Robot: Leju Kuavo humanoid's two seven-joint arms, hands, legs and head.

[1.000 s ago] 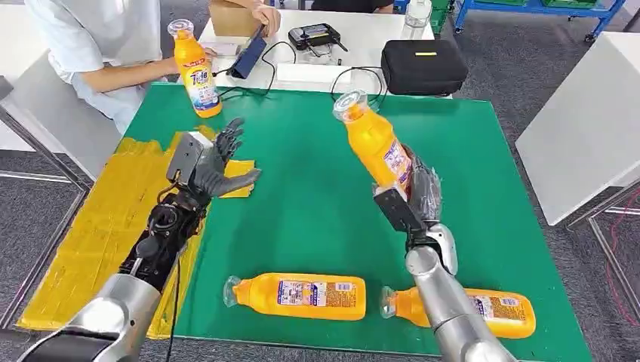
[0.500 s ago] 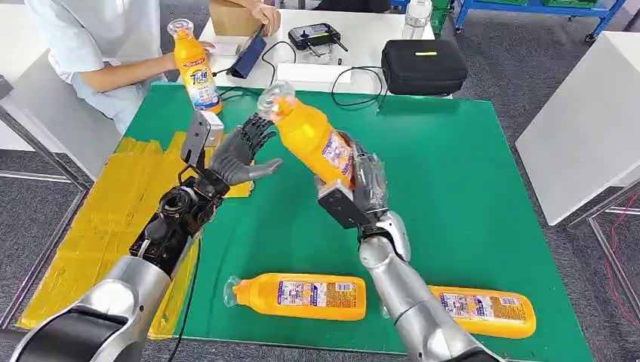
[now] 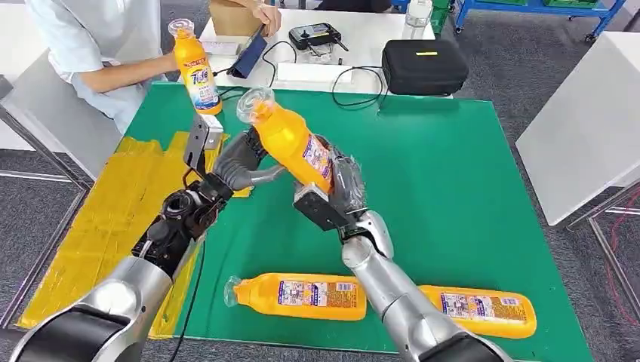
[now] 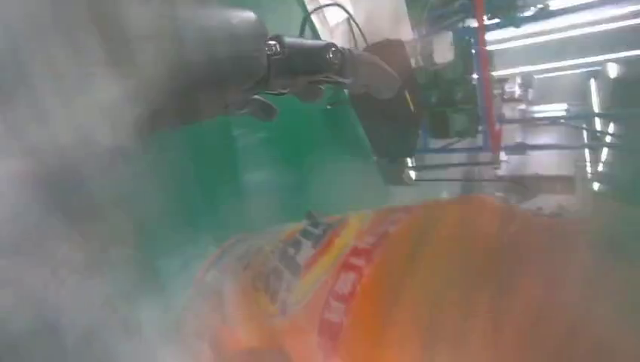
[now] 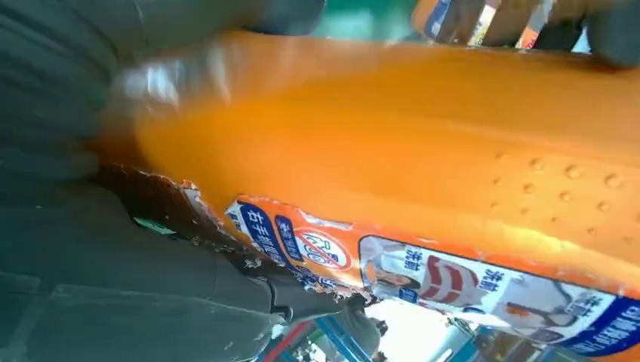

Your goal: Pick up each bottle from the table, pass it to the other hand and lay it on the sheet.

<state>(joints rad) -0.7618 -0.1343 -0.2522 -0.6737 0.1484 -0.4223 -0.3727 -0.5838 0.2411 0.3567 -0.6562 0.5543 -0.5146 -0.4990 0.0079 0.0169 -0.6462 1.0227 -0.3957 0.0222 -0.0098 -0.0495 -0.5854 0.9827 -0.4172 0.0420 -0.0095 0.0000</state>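
Observation:
My right hand (image 3: pixel 343 188) grips an orange bottle (image 3: pixel 290 143) by its lower body, tilted above the green mat (image 3: pixel 453 166) with its clear cap pointing up and left. The right wrist view has this bottle (image 5: pixel 423 151) lying across the palm. My left hand (image 3: pixel 238 162) sits right beside the bottle's upper half, fingers spread behind it and thumb below; I cannot tell whether it touches. In the left wrist view the bottle (image 4: pixel 423 286) lies close under the extended fingers (image 4: pixel 332 64). The yellow sheet (image 3: pixel 113 204) lies at the table's left.
Two more orange bottles lie near the front edge, one in the middle (image 3: pixel 302 296) and one at the right (image 3: pixel 483 311). Another bottle (image 3: pixel 195 68) stands at the far left corner beside a seated person's arm (image 3: pixel 128 74). A black case (image 3: pixel 423 66) rests behind the mat.
My right hand has carried the bottle leftward from the mat's middle-right toward my left hand. The left hand has risen and come in against the bottle's upper half.

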